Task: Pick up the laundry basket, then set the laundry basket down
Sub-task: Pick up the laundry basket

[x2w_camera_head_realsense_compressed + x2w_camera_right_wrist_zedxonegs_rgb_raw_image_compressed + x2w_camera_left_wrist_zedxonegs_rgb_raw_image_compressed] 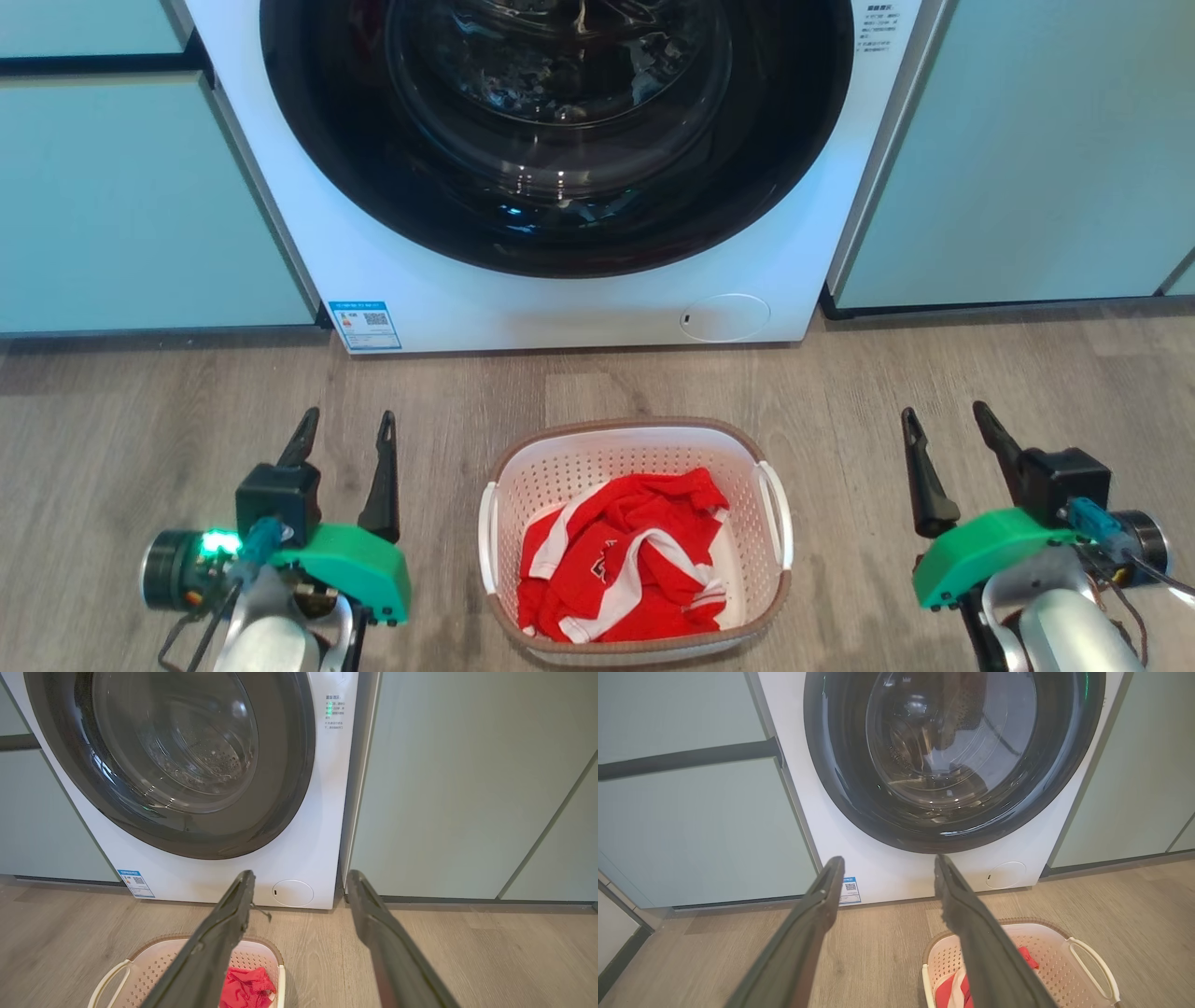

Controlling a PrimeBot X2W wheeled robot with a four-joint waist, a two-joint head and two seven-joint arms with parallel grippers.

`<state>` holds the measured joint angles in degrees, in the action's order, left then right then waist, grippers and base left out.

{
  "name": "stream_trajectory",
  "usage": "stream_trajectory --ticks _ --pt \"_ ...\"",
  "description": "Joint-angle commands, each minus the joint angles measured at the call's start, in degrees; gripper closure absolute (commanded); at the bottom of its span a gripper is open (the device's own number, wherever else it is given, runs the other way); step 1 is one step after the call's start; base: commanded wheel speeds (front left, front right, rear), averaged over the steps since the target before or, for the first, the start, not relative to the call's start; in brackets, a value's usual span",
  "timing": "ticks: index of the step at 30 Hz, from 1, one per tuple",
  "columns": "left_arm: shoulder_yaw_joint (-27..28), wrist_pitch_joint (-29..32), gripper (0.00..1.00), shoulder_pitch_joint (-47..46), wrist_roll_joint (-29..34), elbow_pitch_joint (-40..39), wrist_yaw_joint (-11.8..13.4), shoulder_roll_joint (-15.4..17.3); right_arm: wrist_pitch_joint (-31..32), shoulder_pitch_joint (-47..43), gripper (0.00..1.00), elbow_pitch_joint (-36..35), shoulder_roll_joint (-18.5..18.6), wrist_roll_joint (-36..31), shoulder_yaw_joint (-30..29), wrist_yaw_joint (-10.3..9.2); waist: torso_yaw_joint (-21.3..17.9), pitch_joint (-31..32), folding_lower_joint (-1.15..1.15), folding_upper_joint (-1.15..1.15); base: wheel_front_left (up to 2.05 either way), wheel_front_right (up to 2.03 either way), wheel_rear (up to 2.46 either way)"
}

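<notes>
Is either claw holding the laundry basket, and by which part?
Nothing is held: left claw and right claw hang open beside the laundry basket, apart from it.

We read nothing | washing machine: blue sticker, QR code, lettering too small | small print top right, perhaps Chinese

We show the basket, white, perforated, brown-rimmed and loop-handled at both sides, standing upright on the floor near the washer, with a crumpled red-and-white garment lying inside it.
</notes>
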<state>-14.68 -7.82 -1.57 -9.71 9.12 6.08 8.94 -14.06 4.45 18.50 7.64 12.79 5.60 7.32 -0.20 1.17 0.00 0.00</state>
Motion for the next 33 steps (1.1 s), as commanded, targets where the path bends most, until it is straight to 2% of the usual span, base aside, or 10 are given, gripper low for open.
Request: stream_trajectory --ticks 1,19,33 --pt "2.0 -0.3 0.00 -2.7 -0.3 -1.9 0.4 0.7 -0.8 2.1 0.00 -1.5 0.4 0.5 1.1 0.17 0.0 0.0 0.00 0.00 0.00 0.00 0.00" --pt "1.0 -0.3 0.00 -3.0 -0.7 -1.3 0.7 1.1 -0.9 2.6 0.00 -1.0 0.7 0.3 2.0 0.17 -0.2 -1.7 0.00 0.00 0.00 0.00 0.00" --pt "-0.4 -2.4 0.00 -11.9 -2.5 4.2 -0.8 -1.7 -0.9 8.6 0.00 -0.1 1.5 0.9 2.4 0.17 0.1 -15.0 0.00 0.00 0.00 0.00 0.00"
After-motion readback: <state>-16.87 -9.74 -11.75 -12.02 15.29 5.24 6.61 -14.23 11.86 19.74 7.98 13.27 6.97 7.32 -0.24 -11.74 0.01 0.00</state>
